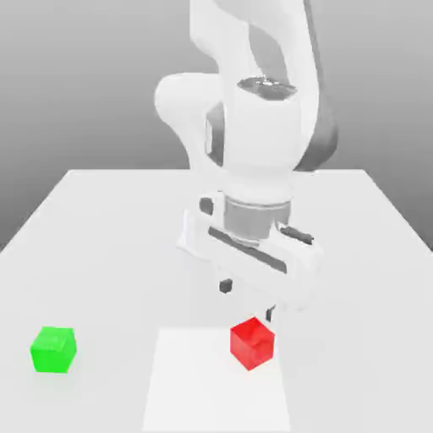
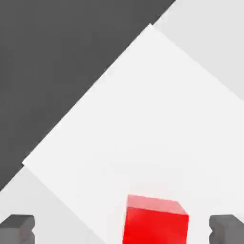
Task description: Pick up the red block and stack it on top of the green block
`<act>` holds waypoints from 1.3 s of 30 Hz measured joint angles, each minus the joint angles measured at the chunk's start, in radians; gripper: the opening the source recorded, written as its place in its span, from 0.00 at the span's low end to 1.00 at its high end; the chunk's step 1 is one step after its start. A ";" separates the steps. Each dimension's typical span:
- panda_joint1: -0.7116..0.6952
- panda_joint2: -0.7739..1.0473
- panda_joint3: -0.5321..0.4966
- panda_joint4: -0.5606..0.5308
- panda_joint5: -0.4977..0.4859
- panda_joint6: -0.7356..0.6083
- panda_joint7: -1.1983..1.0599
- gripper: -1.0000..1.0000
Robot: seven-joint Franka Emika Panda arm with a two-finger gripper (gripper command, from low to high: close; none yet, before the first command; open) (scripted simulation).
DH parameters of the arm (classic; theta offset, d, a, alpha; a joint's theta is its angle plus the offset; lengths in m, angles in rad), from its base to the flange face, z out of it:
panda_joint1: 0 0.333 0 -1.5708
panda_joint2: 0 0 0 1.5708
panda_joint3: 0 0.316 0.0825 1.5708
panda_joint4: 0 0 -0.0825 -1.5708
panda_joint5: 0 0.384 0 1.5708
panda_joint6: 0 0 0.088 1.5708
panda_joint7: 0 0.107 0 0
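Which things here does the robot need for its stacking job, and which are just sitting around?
Needed for the job:
- red block, on the bright square patch
- green block, off to the exterior view's left, apart from the red one
- gripper, jaws open, above the red block

Just there:
- table
- bright square patch on the table

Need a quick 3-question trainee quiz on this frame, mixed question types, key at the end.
1. True or false: the small red cube already sits on the small green cube.
2. The gripper is: A) open above the red cube, B) shut on the red cube, C) shut on the green cube.
3. Which cube lies on the brighter white square patch of the white table?

Key: 1 false; 2 A; 3 the red cube.
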 joint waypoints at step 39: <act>0.074 0.020 -0.083 -0.004 0.009 0.010 0.020 0.00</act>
